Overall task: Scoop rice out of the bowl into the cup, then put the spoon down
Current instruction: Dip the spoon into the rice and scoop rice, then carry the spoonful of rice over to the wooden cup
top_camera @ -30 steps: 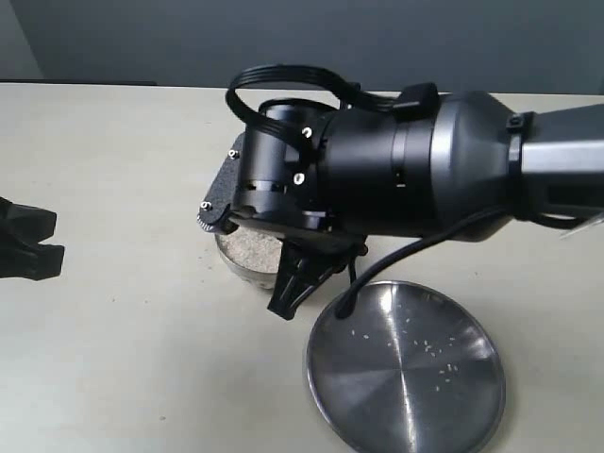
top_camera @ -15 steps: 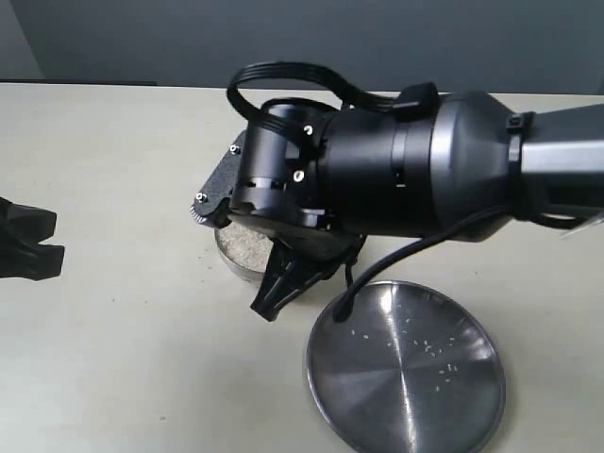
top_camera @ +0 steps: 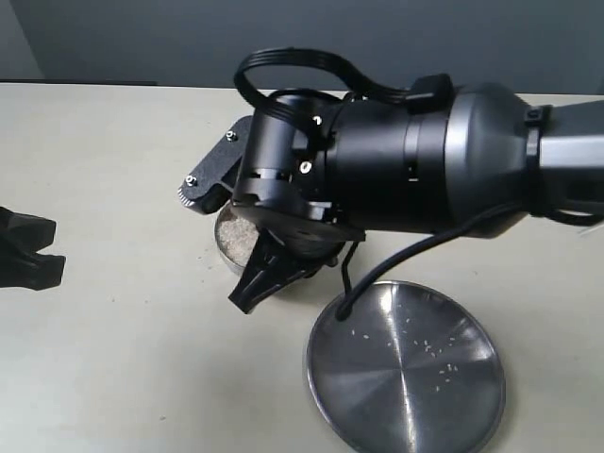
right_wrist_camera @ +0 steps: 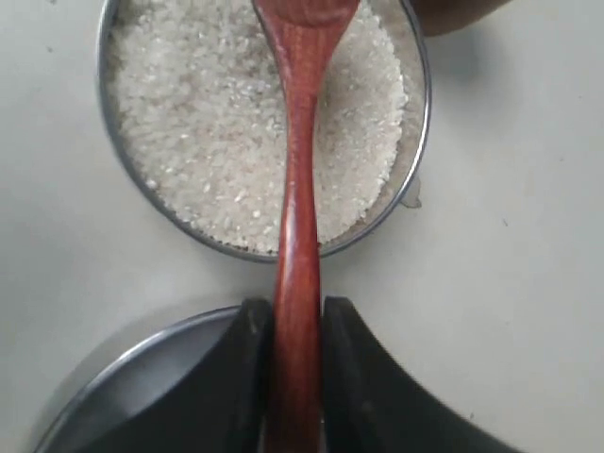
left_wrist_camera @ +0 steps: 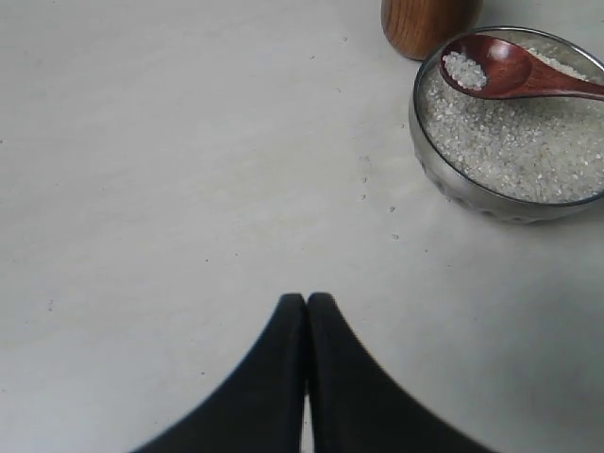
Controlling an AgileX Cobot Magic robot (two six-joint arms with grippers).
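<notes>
1. The right claw (right_wrist_camera: 297, 321) is clenched on the thin handle of the slim glossy reddish-brown spoon (right_wrist_camera: 300, 189). The left claw (left_wrist_camera: 307, 304) is pressed shut, empty, well apart.
2. Ahead of the right claw's fingertips, the spoon's oval head sits over the small round shiny steel bowl (left_wrist_camera: 453, 179) of white uncooked rice (right_wrist_camera: 189, 142), carrying a small heap.
3. The small reddish-brown cylindrical cup (left_wrist_camera: 425, 24) stands just beyond the bowl.
4. Risk: any wrist roll would likely scatter grains short of the narrow cup.
5. Risk: the glossy handle may twist between the pads.
</notes>
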